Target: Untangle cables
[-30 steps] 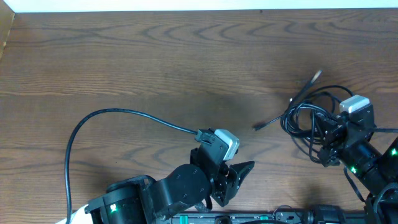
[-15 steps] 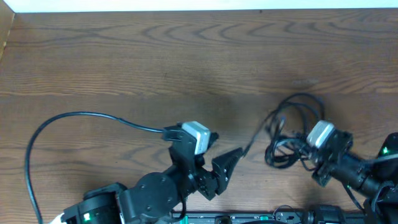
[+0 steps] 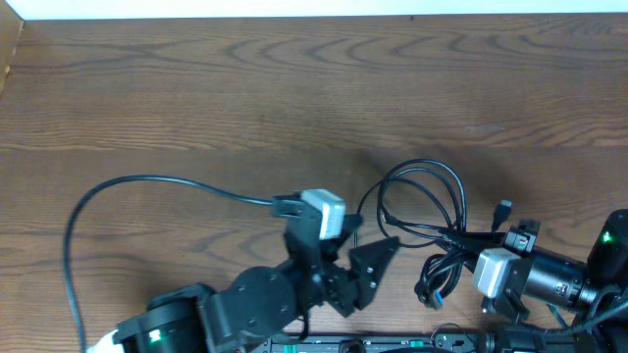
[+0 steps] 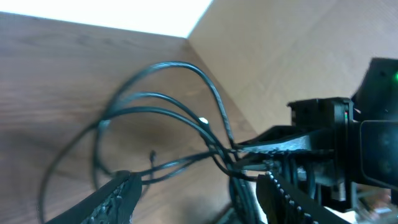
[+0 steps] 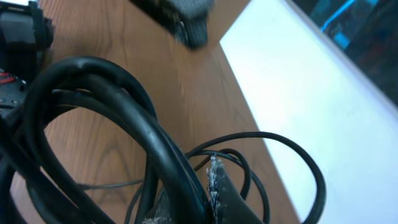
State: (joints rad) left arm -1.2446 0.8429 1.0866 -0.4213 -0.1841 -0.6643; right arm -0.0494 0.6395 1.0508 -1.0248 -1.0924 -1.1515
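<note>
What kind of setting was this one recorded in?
Probably a robot lab workbench, not a home. There is a wood-grain table with a left arm and a right arm at its near edge. The only other things on it are thin black cables.
</note>
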